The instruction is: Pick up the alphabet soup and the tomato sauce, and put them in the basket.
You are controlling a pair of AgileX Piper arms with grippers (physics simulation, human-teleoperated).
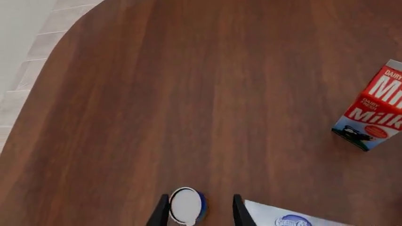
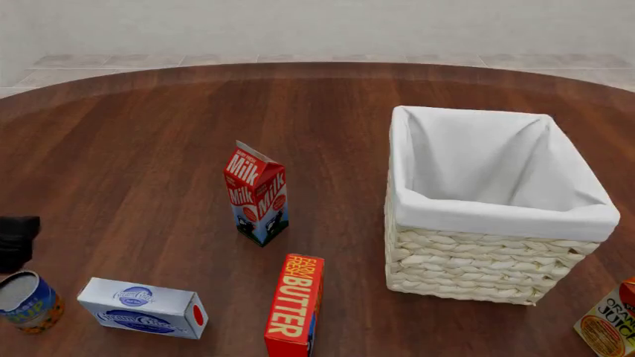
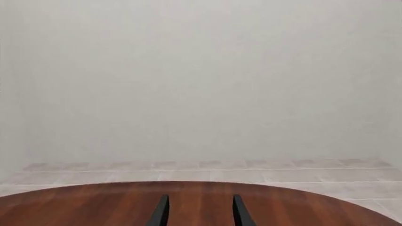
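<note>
The alphabet soup [image 1: 186, 205] is a small can with a blue label, an orange lower band and a pale grey top; it stands at the table's near left edge [image 2: 28, 301]. My left gripper [image 1: 199, 197] is open with the can still below its fingers, closer to one finger than the other. Only a black part of the left arm [image 2: 18, 239] shows above the can in the front view. The cream wicker basket [image 2: 496, 245] with white lining stands at the right. My right gripper [image 3: 199, 200] is open and empty, facing the far wall. The tomato sauce is out of view.
A milk carton [image 2: 256, 195] stands mid-table, also seen as the milk carton [image 1: 373, 110]. A white box [image 2: 144, 306] lies right beside the can. A red butter box [image 2: 294, 305] stands at the front. An orange juice carton [image 2: 607, 321] sits at the near right corner.
</note>
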